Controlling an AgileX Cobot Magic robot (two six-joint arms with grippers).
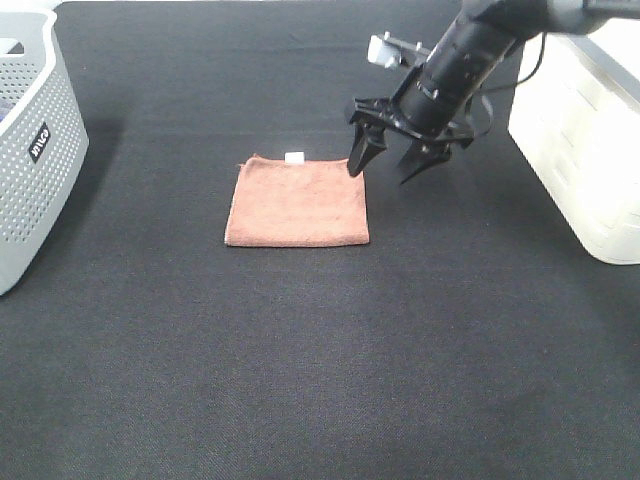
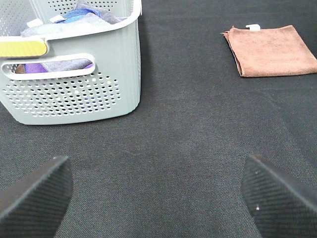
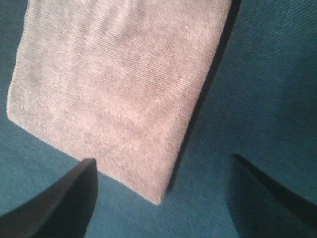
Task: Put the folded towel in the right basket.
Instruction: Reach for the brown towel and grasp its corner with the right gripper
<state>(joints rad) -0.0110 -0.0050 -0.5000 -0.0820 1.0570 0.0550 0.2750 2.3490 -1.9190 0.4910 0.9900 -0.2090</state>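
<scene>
- One black table (image 1: 300, 400) lies nearest us, under everything.
- One folded towel (image 1: 297, 202) lies flat on it, its far right corner under the right gripper (image 1: 380, 175). The jaws are spread and empty; whether they touch it is unclear.
- There are two baskets. The right basket (image 1: 590, 150) is near the claw's right, the grey basket (image 1: 30, 150) well to its left. Both are cut off.
- The left gripper (image 2: 154, 159), also spread, shows only in its wrist view.

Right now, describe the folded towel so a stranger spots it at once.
On the black tabletop, between the grey perforated basket and the white basket, lies the folded towel. It alone is rust-brown, flat and square, with a small white tag on its far edge.
</scene>
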